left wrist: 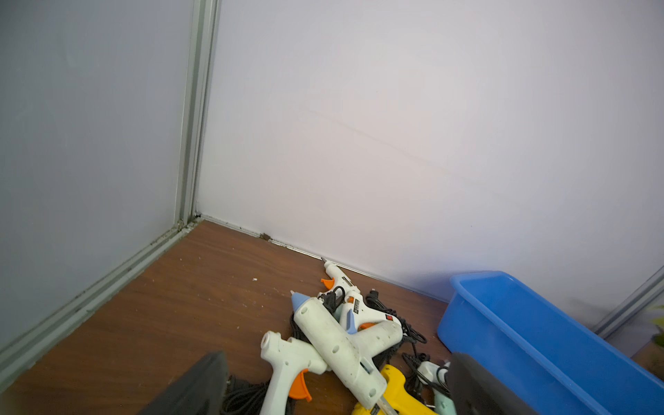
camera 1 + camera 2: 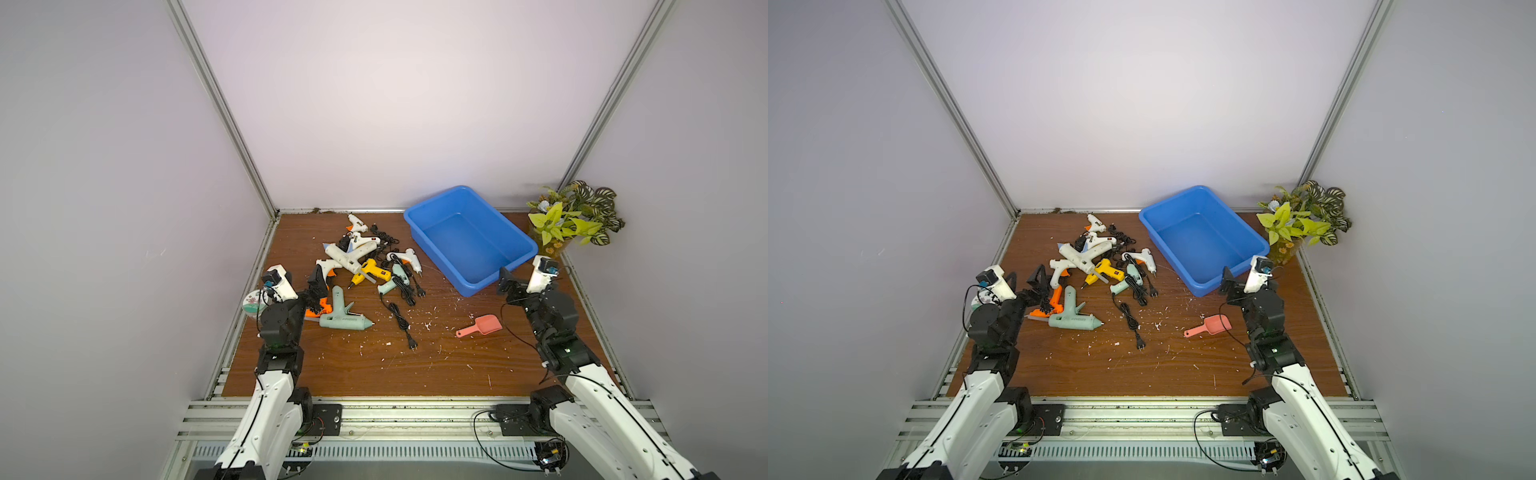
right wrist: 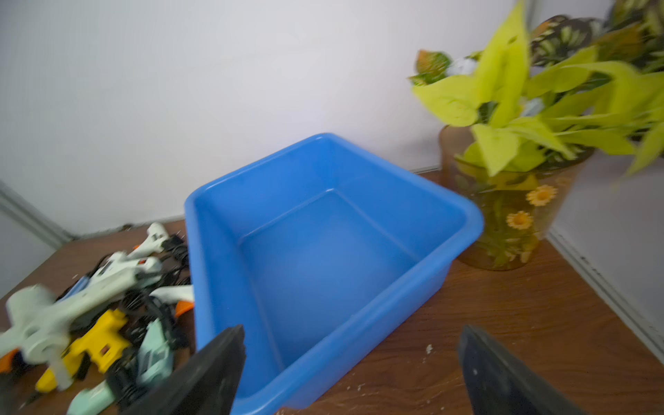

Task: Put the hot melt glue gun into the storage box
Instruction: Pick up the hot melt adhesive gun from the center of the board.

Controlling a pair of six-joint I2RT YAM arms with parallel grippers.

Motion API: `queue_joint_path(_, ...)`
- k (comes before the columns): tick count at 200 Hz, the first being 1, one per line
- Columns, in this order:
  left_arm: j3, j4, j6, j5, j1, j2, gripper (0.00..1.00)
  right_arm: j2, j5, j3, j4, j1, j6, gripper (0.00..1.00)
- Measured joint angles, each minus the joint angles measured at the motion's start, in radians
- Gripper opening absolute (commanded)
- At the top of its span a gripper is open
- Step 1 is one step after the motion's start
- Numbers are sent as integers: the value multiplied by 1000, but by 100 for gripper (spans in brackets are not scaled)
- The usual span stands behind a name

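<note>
Both my pincers stand released, grasping nothing. Left pincer [image 2: 1025,282]: the hot melt glue guns [image 1: 337,341] lie heaped just ahead of my fingertips. Right pincer [image 3: 352,332]: the storage box [image 3: 323,258] stands just ahead, its near rim close to my fingertips.

Soft, even light, brightest as a pale warm patch on the back wall [image 2: 395,104] above the storage box [image 2: 469,245]. Shadows beside the box are faint. Both top views stretch wide-angle toward their edges. In the right wrist view the glue guns [image 3: 36,319] beside the box and the plant [image 3: 521,107] behind it are smeared with blur — the left wrist view is sharp.
</note>
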Motion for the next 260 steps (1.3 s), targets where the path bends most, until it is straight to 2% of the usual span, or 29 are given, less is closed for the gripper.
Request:
queue_joint_path(26,6,-100,-101,-8,0,-12,100,111,-42,80,-42,132,-12,99)
queue_joint_path(59,35,-209,-187,-9,0,-3,100,323,-102,220,-72,283,-47,99)
queue_joint_path(121,42,-286,-258,-31,0,-31,100,820,-247,611,-164,494,-132,95)
queue_joint_path(189,43,-353,-265,-77,0,-59,100,1277,-312,1059,-355,640,-237,93)
queue_joint_path(260,43,-389,-267,-110,0,-60,100,1575,-309,1379,-516,744,-329,92)
